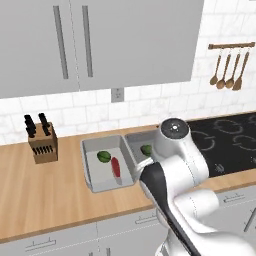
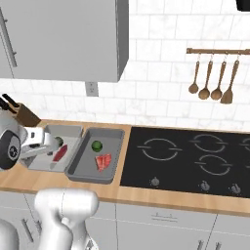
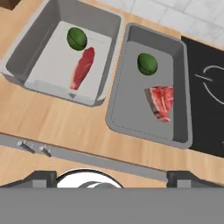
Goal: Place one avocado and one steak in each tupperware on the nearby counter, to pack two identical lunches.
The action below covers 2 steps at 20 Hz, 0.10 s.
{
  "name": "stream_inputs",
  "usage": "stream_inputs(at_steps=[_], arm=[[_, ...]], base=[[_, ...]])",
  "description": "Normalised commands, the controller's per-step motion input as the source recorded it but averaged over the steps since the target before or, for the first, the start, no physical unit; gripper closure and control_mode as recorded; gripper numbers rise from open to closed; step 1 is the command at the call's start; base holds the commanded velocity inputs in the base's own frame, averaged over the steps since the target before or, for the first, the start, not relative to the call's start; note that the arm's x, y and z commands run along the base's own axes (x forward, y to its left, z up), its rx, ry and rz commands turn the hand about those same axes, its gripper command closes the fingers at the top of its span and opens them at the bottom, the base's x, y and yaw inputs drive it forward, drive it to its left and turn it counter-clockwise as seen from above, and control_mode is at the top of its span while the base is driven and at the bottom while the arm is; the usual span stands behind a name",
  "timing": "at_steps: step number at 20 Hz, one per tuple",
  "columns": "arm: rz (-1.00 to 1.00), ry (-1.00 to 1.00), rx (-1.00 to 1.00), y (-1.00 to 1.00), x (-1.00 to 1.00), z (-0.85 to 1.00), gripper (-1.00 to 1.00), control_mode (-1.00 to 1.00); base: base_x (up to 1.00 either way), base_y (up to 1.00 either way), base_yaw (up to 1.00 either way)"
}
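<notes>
Two lunches sit packed on the wood-grain desk (image 3: 52,118) beside the black stovetop (image 2: 195,161). The tupperware nearer the stovetop (image 3: 183,87) holds a round green avocado (image 3: 147,64) toward its far end and a red, pale-streaked steak (image 3: 161,101) just beside it, toward the stovetop-side wall. The tupperware farther from the stovetop (image 3: 26,48), just beside the first with their rims near or touching, holds its own avocado (image 3: 77,38) and a longer steak (image 3: 82,68) lying close to the fruit. A knife block (image 1: 42,140) stands farther along the desk, well apart from the stovetop.

The gripper (image 3: 111,177) hangs above the desk's front edge with its jaws spread wide and nothing between them; the hand view shows the two dark fingertips (image 3: 41,178) at its lower edge, apart from both bins.

By the look of things, each bin already has its pair, so the step in hand appears to be a clean retreat. Doing that well likely means keeping the jaws parted, lifting away from the stovetop-side bin without brushing its thick rim, and leaving both bins square and undisturbed on the desk.
</notes>
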Motion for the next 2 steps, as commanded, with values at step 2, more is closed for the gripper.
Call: stream_inputs(at_steps=[2], arm=[[0.00,0.00,0.06,-0.18,-0.01,0.00,-1.00,-1.00]], base=[[0.00,0.00,0.00]])
